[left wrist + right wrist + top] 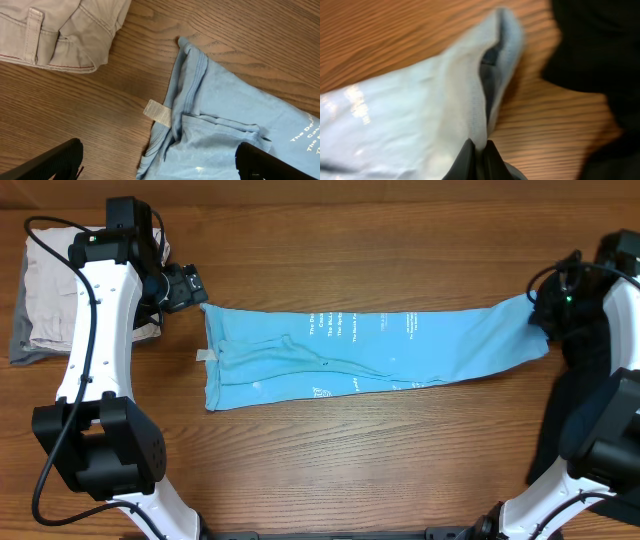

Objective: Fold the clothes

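One light blue T-shirt [370, 345] is stretched as a long strip across the tabletop [350, 465]. Its right end is pinched by the closed jaws of the right gripper [480, 150]. The jaws of the left gripper [192, 286] are spread, empty, beside the collar end. One beige garment [50, 300] and one dark garment [585, 370] are seen at the sides.

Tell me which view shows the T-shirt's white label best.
The left wrist view: the label is close and sharp at the edge of the T-shirt. Overhead shows only a tiny white speck; the right wrist view misses it.
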